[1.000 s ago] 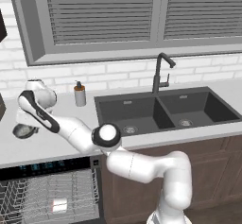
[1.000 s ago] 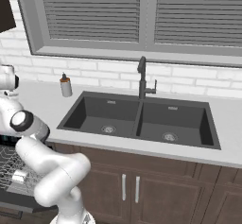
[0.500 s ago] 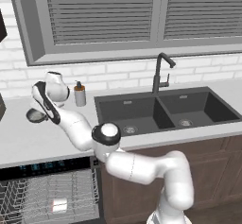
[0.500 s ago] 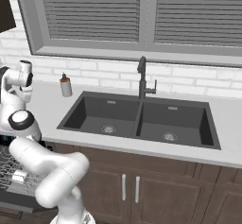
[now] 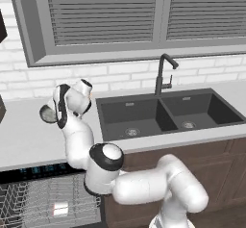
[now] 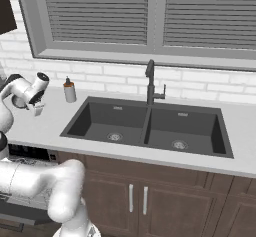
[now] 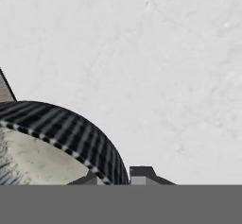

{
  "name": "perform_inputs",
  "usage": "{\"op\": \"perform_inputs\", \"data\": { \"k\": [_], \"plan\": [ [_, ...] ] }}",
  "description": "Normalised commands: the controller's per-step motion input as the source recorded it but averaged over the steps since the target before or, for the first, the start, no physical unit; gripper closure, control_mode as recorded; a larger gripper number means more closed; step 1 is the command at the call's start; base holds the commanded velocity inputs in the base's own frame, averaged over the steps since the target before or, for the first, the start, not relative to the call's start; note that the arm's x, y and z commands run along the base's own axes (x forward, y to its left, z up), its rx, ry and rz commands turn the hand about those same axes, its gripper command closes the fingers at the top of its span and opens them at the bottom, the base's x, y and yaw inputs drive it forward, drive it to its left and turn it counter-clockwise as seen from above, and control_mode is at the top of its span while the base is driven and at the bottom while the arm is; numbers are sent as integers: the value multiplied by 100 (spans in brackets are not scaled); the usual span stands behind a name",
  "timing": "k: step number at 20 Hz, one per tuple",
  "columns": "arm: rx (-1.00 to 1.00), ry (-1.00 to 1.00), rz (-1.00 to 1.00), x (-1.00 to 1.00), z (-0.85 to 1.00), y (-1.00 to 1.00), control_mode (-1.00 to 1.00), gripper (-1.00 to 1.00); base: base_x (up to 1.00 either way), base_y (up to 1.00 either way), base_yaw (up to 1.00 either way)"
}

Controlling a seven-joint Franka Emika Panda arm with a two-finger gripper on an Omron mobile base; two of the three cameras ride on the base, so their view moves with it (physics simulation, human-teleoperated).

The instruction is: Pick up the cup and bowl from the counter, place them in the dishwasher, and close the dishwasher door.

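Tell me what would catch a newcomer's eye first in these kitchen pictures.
First, the big white arm folded over the counter, its tool shut on the rim of the dark grey bowl and holding it up left of the sink. Next, the dishwasher below, standing open with its pale wire racks showing. A soap bottle stands by the brick wall.

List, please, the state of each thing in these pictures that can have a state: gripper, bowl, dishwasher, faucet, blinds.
gripper: shut on the bowl's rim.
bowl: held up above the counter, tilted on its side.
dishwasher: open, its wire rack pulled into sight, display strip lit.
faucet: no water seen running.
window blinds: slats closed.
soap dispenser: upright on the counter, by the sink.
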Motion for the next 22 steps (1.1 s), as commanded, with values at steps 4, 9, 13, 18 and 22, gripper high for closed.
{"op": "perform_inputs", "data": {
  "k": [4, 9, 13, 18, 22],
  "plan": [
    [22, -33, 0, -100, 0, -49, -100, 100, 0, 0, 0],
    [5, -18, 0, -99, -8, -27, -100, 100, 0, 0, 0],
    [0, -3, 0, -84, -23, -2, -100, 100, 0, 0, 0],
    [0, 0, 0, -68, -40, 0, -100, 100, 0, 0, 0],
    [0, 0, -3, -68, -49, 0, -100, 100, 0, 0, 0]
  ]
}}
